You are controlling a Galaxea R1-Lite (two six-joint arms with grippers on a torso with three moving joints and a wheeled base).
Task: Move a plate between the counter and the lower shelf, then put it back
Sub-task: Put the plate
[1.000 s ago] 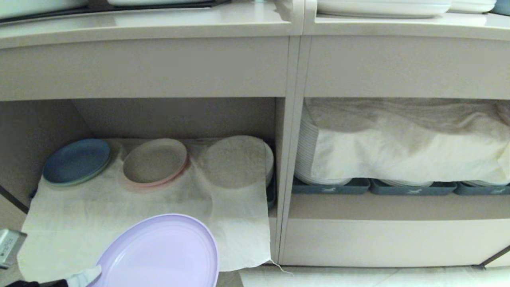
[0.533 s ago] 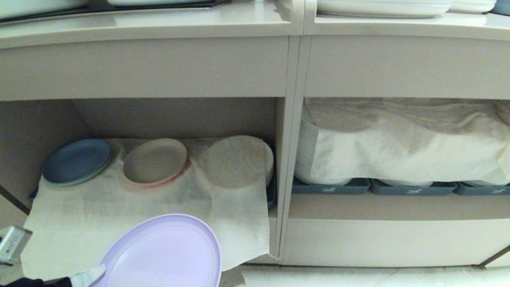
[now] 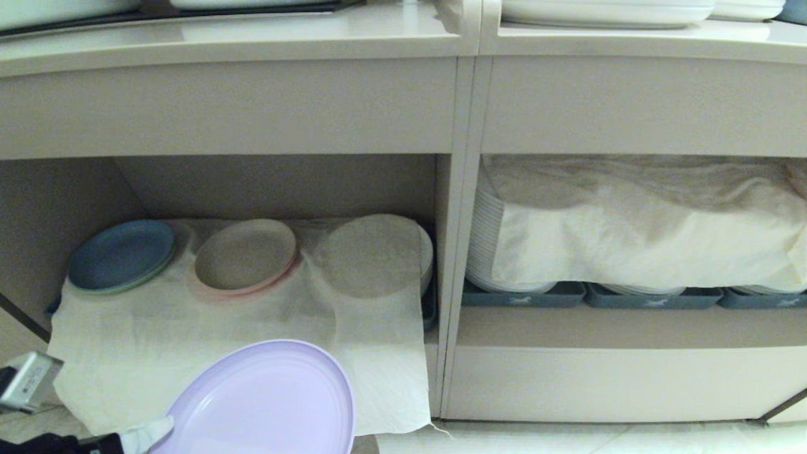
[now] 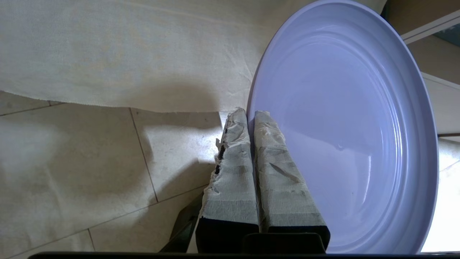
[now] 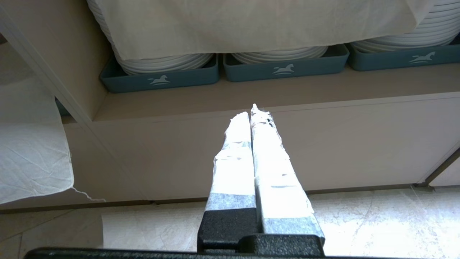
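Note:
The lavender plate (image 3: 265,403) (image 4: 341,126) hangs tilted in the air in front of the lower shelf (image 3: 277,183), over the hanging front of the wrinkled white cloth (image 3: 220,328). My left gripper (image 3: 148,435) (image 4: 250,112) is shut on the plate's near-left rim, one taped finger on each side of it. The counter (image 3: 252,44) runs along the top of the head view. My right gripper (image 5: 252,109) is shut on nothing, low before the right-hand cabinet and outside the head view.
On the shelf's cloth sit a blue plate stack (image 3: 120,255) and a beige-pink stack (image 3: 244,257), with a cloth-covered stack (image 3: 372,252) beside them. The right niche holds white plates in blue-grey trays (image 3: 523,296) under a cloth. Tiled floor (image 4: 72,172) lies below.
The left gripper and the plate have crept slightly right. The cloth's hanging front edge has shifted a little to the right. The right arm has not moved.

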